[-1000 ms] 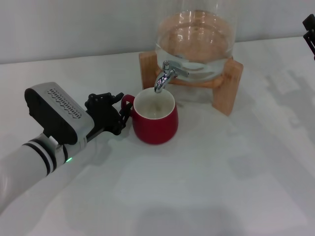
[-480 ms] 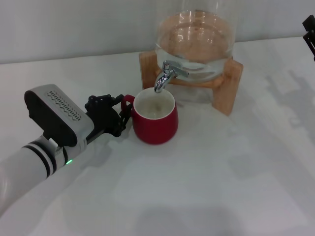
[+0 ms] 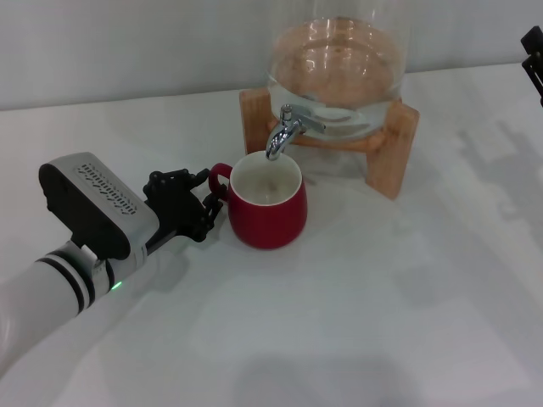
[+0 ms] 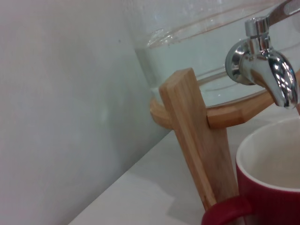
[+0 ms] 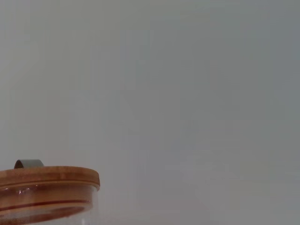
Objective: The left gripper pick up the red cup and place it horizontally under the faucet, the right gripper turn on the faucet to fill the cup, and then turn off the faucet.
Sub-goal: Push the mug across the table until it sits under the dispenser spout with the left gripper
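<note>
The red cup [image 3: 267,202] stands upright on the white table, its white inside directly below the spout of the chrome faucet [image 3: 284,131]. My left gripper [image 3: 208,195] is just left of the cup's handle, its black fingers spread and holding nothing. The left wrist view shows the cup's rim [image 4: 276,178] and the faucet [image 4: 262,65] close up. No water is running from the spout. My right gripper [image 3: 534,51] shows only as a black tip at the far right edge of the head view.
The glass jar [image 3: 339,59] holds water and sits on a wooden stand [image 3: 394,153] at the back of the table. Its wooden lid [image 5: 47,178] shows in the right wrist view. A grey wall lies behind.
My left gripper has drawn back a little from the cup's handle, to the left and toward me. The cup and the right gripper have not moved.
</note>
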You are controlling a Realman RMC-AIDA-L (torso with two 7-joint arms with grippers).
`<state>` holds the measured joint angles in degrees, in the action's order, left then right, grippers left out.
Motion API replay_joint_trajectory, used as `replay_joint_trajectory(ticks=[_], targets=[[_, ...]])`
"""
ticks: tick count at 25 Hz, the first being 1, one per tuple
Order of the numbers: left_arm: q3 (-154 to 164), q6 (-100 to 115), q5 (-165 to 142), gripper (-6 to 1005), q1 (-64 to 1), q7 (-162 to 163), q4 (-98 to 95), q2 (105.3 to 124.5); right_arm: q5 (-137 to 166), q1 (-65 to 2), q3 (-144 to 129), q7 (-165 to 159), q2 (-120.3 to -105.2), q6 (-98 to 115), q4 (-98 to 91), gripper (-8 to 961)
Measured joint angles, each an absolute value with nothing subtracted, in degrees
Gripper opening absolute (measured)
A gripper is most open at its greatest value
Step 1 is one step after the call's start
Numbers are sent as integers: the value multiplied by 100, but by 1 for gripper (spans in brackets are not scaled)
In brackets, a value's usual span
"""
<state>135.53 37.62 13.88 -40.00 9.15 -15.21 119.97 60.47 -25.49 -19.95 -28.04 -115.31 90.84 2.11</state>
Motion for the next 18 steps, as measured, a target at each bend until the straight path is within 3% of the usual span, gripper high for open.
replay_joint_trajectory(ticks=[18], targets=[[13517,3762,1407,295,-3925,914,-1516,11997,6047,-2543,-1995,-2803,-11531,9070,211,724]])
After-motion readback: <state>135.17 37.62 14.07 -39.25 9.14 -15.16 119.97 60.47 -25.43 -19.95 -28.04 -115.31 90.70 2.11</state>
